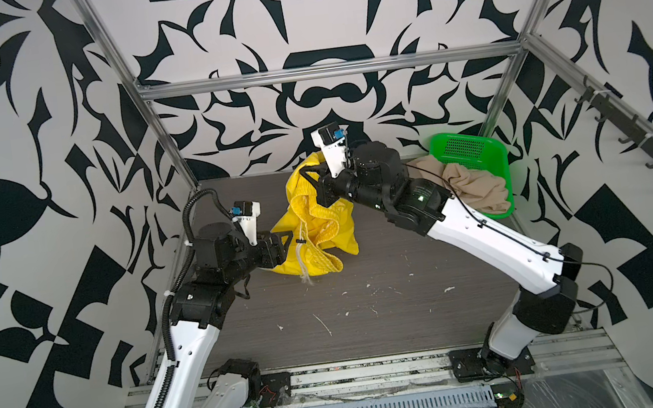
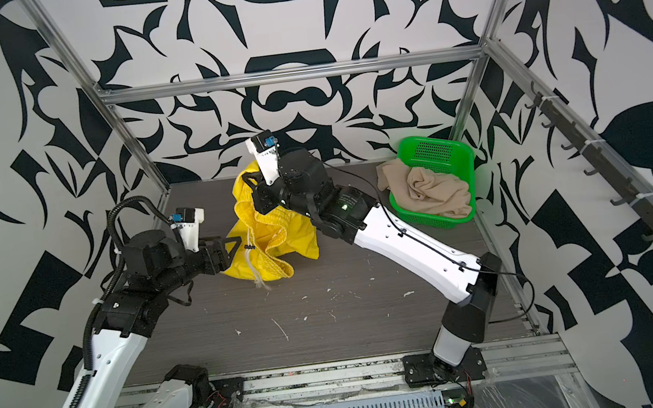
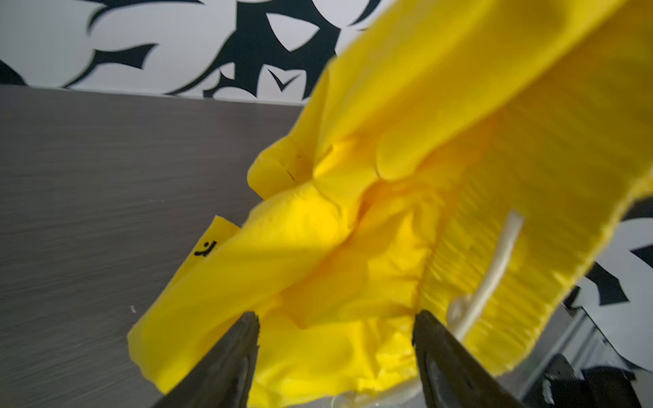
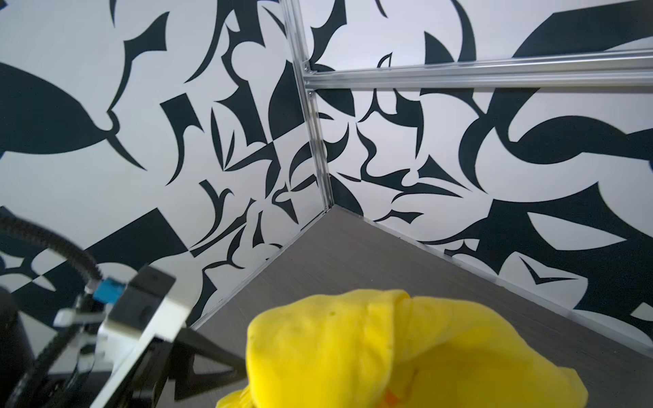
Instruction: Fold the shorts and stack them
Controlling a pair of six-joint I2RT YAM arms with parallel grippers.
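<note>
dark woodgrain tabletop (image 1: 370, 313), crumpled yellow shorts (image 1: 311, 236), perforated green basket (image 1: 465, 147)

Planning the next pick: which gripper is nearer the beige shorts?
Right. The right gripper, shut on the yellow shorts, is left of the beige shorts in both top views; the open left gripper is farther left.

The left gripper (image 3: 335, 318) is held well above the table, its jaws spread apart. The right gripper (image 1: 307, 176), raised on an outstretched arm, is clamped on the yellow shorts (image 1: 321, 230) hanging below it.
</note>
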